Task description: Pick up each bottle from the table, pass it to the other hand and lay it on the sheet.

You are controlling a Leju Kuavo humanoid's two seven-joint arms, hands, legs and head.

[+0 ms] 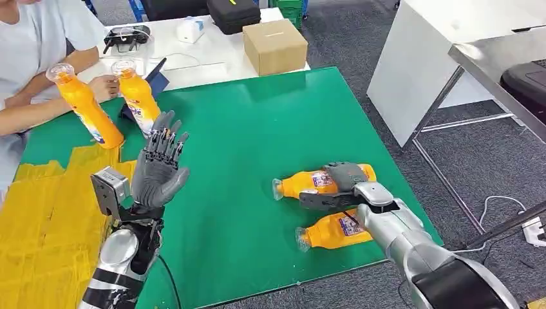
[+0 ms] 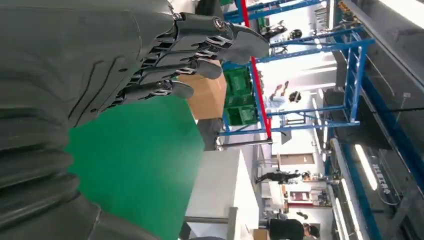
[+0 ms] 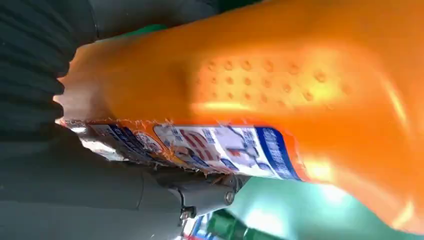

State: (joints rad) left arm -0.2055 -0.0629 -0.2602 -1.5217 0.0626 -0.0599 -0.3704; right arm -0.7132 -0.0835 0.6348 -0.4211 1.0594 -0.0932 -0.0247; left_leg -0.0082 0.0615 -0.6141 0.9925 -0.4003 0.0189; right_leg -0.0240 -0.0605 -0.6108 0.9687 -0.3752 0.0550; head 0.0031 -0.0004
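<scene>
Bottles of orange drink lie and stand across a green table [image 1: 257,148], the widest surface in the head view, with a yellow sheet [image 1: 38,212] covering its left part. Beyond it stands a white table [image 1: 212,55] carrying a cardboard box [image 1: 275,45], a black case [image 1: 233,13] and a small white box [image 1: 191,29]. At the far left a person [image 1: 38,38] in a pale shirt sits at the table's edge, a hand [image 1: 103,87] near two upright bottles: one tilted bottle [image 1: 87,106] by the sheet's far edge and one upright bottle [image 1: 140,96] just beside it. The robot's left hand [image 1: 160,168] is raised above the green surface, palm upright, fingers [image 2: 200,47] apart and holding nothing. The right hand [image 1: 340,187] rests over the far lying bottle [image 1: 309,183] near the table's right side, its fingers wrapped around the labelled middle; the right wrist view shows the orange body and blue-and-white label pressed against the palm. A near lying bottle [image 1: 331,230] rests on its side just beside it, close to the table's front edge.
</scene>
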